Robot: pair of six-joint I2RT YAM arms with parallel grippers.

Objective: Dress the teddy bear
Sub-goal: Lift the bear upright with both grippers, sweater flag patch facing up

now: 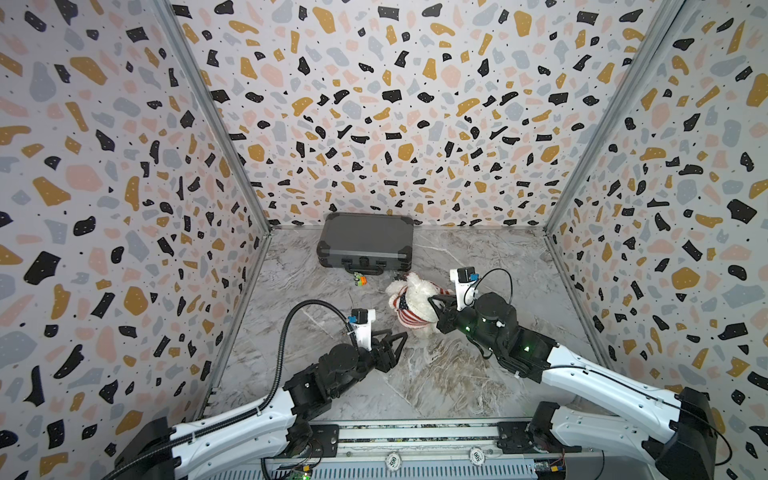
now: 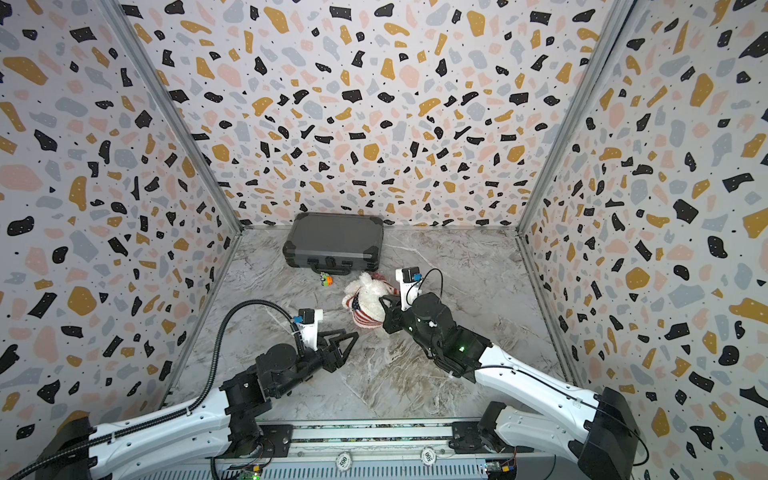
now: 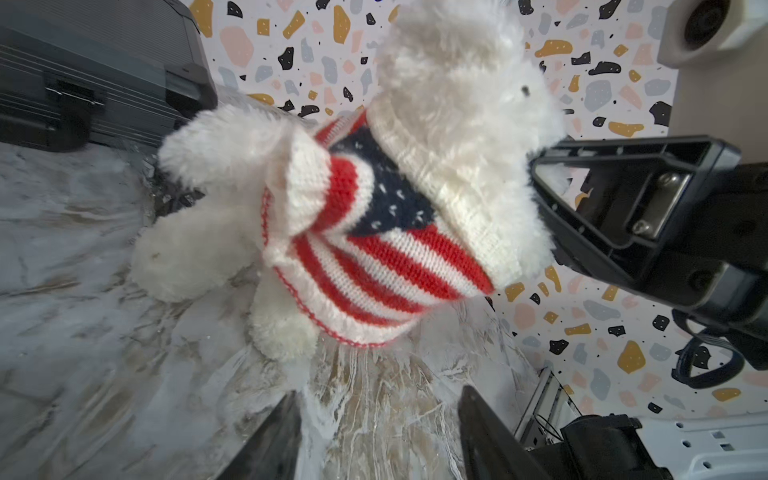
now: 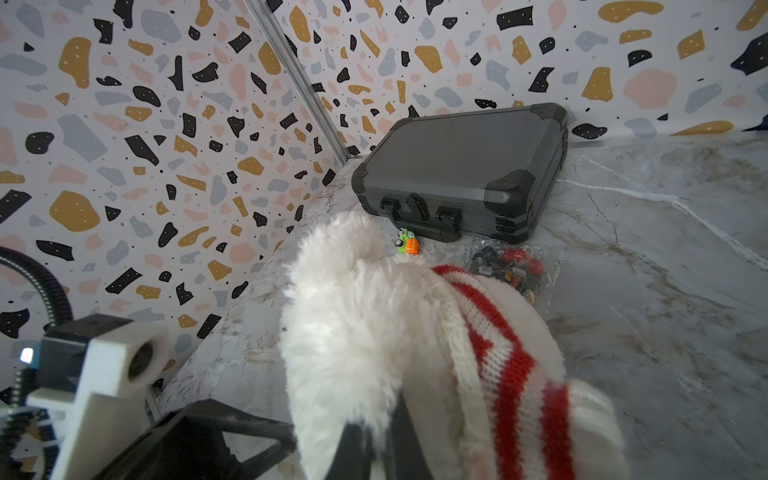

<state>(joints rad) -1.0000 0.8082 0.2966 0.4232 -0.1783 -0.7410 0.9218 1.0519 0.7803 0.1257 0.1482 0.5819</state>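
White fluffy plush teddy bear (image 3: 457, 83) in knitted sweater (image 3: 374, 257): red-and-white stripes, navy patch flecked white, cream ribbed collar. Dark grey ribbed hard case (image 1: 365, 241), black corners. Grey-veined marble-look worktop (image 1: 436, 374); terrazzo-print walls (image 1: 374, 104) speckled black, ochre, pink, grey-blue.

— Bright in here, and even; hardly a shadow on the table (image 1: 415, 374).
— True. Both top views bow the walls (image 1: 104, 208) at the edges, though. In the wrist views the bear (image 3: 457, 83) is washed-out white, and its near fur blurs.

Right claw (image 1: 433, 300) pinches sweatered teddy bear (image 1: 417, 294); left claw (image 1: 397, 336) gapes nearby
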